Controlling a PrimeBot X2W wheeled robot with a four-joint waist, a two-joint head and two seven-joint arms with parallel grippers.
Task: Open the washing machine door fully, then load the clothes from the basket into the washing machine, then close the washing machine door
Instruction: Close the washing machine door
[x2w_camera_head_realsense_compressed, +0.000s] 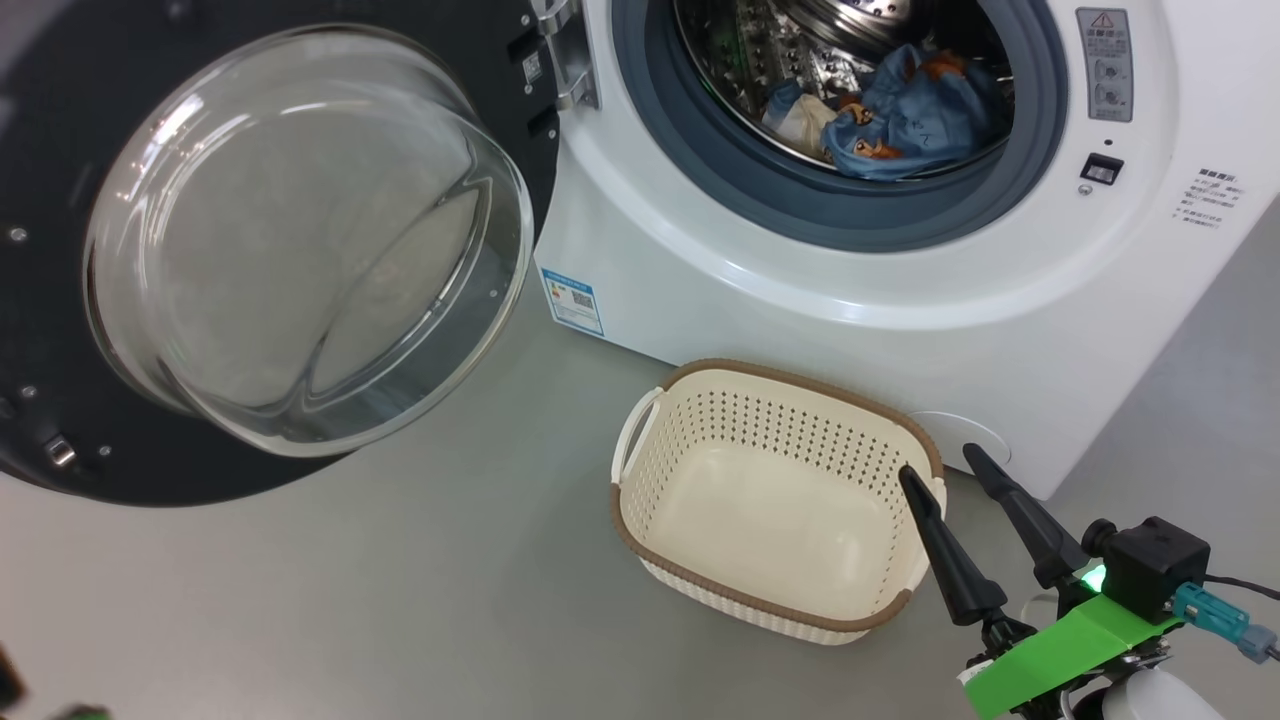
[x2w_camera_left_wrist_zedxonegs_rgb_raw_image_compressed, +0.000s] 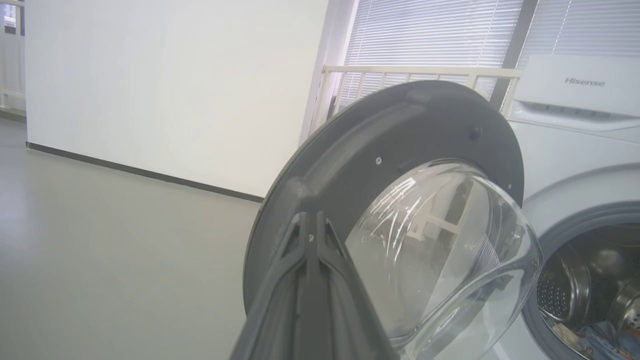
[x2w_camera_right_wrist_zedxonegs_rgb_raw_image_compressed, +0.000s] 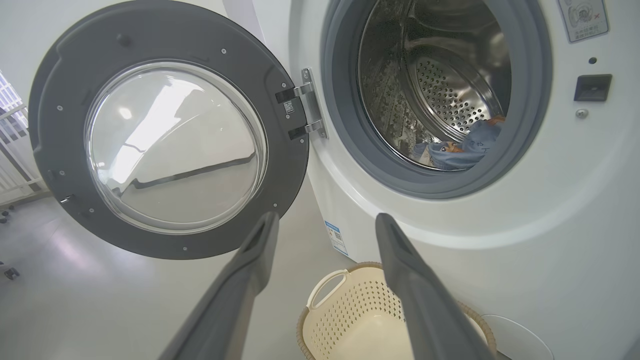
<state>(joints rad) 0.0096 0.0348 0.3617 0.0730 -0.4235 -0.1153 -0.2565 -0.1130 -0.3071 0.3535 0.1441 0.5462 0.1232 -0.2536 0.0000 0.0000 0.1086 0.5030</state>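
Find clothes (x2w_camera_head_realsense_compressed: 910, 120) in washing machine (x2w_camera_head_realsense_compressed: 750, 280), basket (x2w_camera_head_realsense_compressed: 800, 385) bare on grey floor (x2w_camera_head_realsense_compressed: 400, 600). Note left claw (x2w_camera_left_wrist_zedxonegs_rgb_raw_image_compressed: 310, 225) closed, right claw (x2w_camera_head_realsense_compressed: 938, 460) wide, both empty.

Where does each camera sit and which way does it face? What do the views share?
Head view: high, looking down at the big white front-loading washing machine and empty cream perforated plastic basket; the open right end effector shows lower right.
Left wrist view: low, looking along the shut left end effector at the round black-rimmed glass door's inner face.
Right wrist view: faces the drum between its own spread fingers.
Shared: all three show the open door and light blue printed clothes in the drum.
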